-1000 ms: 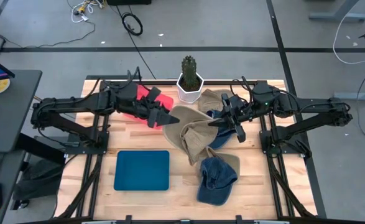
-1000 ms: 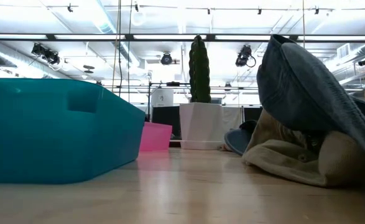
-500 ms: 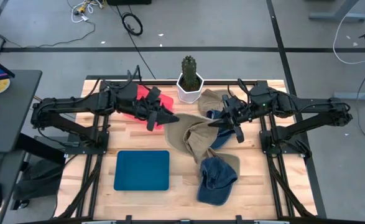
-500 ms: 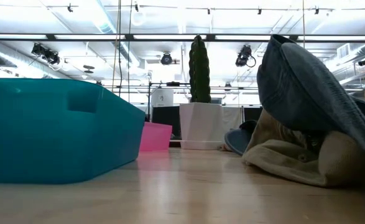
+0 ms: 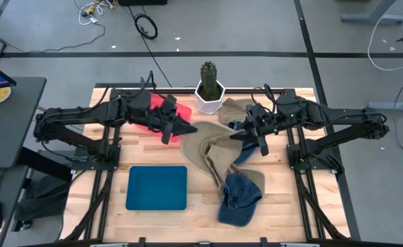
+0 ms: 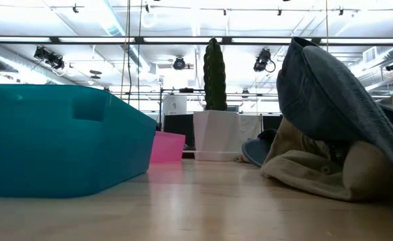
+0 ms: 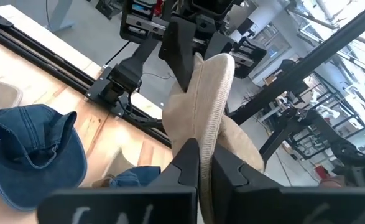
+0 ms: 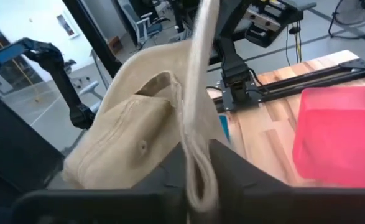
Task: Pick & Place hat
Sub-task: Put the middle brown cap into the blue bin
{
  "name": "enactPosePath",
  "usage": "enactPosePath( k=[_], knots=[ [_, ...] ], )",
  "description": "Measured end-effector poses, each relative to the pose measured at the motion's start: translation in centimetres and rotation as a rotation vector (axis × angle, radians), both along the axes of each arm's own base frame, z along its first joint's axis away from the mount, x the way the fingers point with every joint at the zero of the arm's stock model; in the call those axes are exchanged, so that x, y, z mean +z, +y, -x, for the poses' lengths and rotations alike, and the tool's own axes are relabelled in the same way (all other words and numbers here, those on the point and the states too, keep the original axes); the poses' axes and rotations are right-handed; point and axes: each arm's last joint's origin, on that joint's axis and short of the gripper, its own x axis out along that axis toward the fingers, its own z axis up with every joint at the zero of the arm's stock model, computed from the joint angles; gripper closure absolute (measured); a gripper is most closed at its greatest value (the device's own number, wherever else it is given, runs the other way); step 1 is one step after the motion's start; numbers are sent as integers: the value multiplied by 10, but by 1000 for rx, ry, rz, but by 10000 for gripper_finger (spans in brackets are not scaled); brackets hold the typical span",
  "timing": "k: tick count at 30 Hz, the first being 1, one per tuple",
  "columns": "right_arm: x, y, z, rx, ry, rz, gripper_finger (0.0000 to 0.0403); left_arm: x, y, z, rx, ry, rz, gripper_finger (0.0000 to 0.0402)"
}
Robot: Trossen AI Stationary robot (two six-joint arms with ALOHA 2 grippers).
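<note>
Your left pincer (image 7: 199, 163) is clenched on the tan hat's (image 5: 208, 145) brim; the right pincer (image 8: 198, 163) also pinches it, mid-worktop (image 5: 194, 195). It looks light and floppy, so grip the stiffer brim edge.

Low view: neither gripper visible; teal bin (image 6: 55, 140) cut by left edge, denim cap (image 6: 337, 100) cut by right edge. Tan hat (image 5: 211, 147) covers part of a denim cap beneath, high view. Right wrist view: hat strap blurred, hides gap between fingers (image 8: 229, 163).
</note>
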Motion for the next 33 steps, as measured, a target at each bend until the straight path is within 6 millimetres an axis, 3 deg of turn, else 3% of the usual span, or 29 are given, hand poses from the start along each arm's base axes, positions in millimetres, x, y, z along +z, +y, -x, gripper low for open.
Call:
enactPosePath(
  k=[7,13,25,29,33],
  knots=[
    [0,0,0,-15,17,-74,248,9,-1,16,-1,-12,19,389],
    [2,0,4,-11,5,-76,205,21,0,37,55,-37,38,390],
    [5,0,8,-10,-13,-77,206,12,4,86,295,197,94,390],
    [4,0,7,-11,-5,-76,210,9,6,90,378,241,59,390],
    [2,0,4,-11,5,-76,214,22,10,94,412,271,-3,390]
  ],
)
